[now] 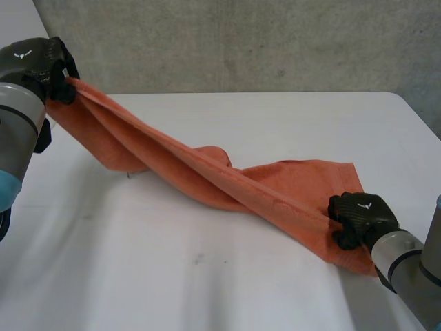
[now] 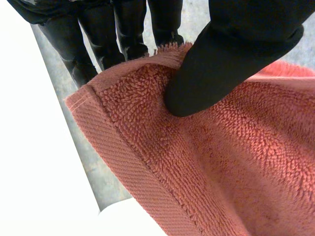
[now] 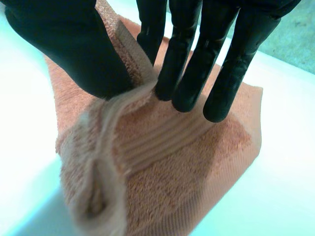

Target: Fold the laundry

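left hand (image 1: 43, 63) is raised at the far left of the tabletop (image 1: 227, 283), thumb closed against its fingers (image 2: 123, 29) and pinching a hemmed corner of the orange terry towel (image 1: 207, 172). right hand (image 1: 360, 217) sits low at the near right, with thumb and fingers (image 3: 216, 73) nipped on a bunched hem at the towel's other end. the towel stretches twisted between them, sagging onto the white tabletop at its middle and right. bare tabletop lies in front of it and beyond it. a small white emblem marks the back of each hand.
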Motion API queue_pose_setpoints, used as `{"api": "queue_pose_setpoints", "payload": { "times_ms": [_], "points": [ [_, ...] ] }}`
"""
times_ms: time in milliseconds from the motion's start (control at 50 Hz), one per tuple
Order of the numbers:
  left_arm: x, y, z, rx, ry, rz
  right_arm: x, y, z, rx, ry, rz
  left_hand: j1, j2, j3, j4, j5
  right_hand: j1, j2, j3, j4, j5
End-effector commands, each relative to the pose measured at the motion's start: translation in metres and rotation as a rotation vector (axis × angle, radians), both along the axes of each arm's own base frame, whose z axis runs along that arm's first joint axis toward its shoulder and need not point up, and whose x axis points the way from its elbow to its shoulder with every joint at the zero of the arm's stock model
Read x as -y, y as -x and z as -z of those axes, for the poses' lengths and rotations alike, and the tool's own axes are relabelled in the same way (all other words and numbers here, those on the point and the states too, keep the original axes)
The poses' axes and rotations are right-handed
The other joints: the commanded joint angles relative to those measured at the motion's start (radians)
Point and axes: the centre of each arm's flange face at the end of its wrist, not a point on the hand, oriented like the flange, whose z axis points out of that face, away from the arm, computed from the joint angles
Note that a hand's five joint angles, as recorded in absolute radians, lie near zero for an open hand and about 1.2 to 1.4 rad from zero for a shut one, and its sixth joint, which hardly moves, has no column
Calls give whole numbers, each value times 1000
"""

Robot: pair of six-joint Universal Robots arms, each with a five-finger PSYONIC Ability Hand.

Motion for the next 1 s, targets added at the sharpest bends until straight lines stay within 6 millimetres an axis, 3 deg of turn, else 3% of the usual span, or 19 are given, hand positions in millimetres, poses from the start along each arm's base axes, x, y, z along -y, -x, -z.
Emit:
{"api": "queue_pose_setpoints", "payload": {
  "times_ms": [20,180,200,220,240,260,340,380,400,440,460,500,600,720,780,820,880,920,1000],
  "points": [
    [-3,-2,13,-5,-57,-1,-13,1,5,-22,-108,-23,199,178,180,180,188,-185,-378,-377,-384,-346],
    [1,-6,21,1,-79,-12,-23,1,9,-4,-180,-58,199,178,180,180,188,-143,-337,-336,-343,-305],
    [1,-6,21,1,-79,-12,-24,1,8,-2,-179,-62,199,178,180,180,188,-45,-238,-237,-244,-207],
    [2,-8,21,0,-79,-19,-25,1,5,2,-164,-62,199,178,180,180,188,227,33,34,28,65],
    [3,-10,22,3,-83,-26,-25,1,5,2,-164,-62,199,178,180,180,188,229,36,37,30,67],
    [3,-10,22,3,-83,-26,-23,3,1,5,-144,-53,199,178,180,180,188,429,235,237,230,267],
    [5,-17,25,7,-103,-44,-12,13,-12,14,-89,-16,199,178,180,180,188,431,237,239,232,269],
    [4,-19,26,10,-118,-50,-3,22,-38,12,11,-4,199,178,180,180,188,431,237,239,232,269],
    [3,-22,30,14,-139,-57,-3,22,-38,12,12,-4,199,178,180,180,188,431,237,239,232,269],
    [1,-23,33,23,-162,-58,3,29,-75,-20,164,-5,199,178,180,180,188,431,237,239,232,269],
    [-4,-23,37,29,-189,-56,3,29,-75,-20,165,-5,199,178,180,180,188,431,237,239,232,269],
    [-11,-24,43,45,-233,-51,0,30,-110,-70,273,-38,199,178,180,180,188,431,237,239,232,269],
    [-35,-25,52,78,-343,-33,-11,28,-142,-136,303,-113,199,178,180,180,188,431,237,239,232,269],
    [-60,-28,84,178,-493,2,-10,28,-139,-233,250,-175,199,178,180,180,188,431,237,239,232,269],
    [-67,-29,103,286,-546,29,-2,30,-122,-331,178,-212,199,178,180,180,188,431,237,239,232,269],
    [-68,-29,112,329,-571,38,7,32,-96,-436,79,-270,199,178,180,180,188,431,237,239,232,269],
    [-62,-28,133,379,-621,56,12,33,-83,-479,27,-295,199,178,180,180,188,431,237,239,232,269],
    [-57,-26,141,384,-628,61,26,34,-58,-530,-58,-305,199,178,180,180,188,431,237,239,232,269],
    [-30,-14,147,376,-543,69,52,35,-49,-552,-56,-262,199,178,180,180,188,431,237,239,232,269]
  ]
}}
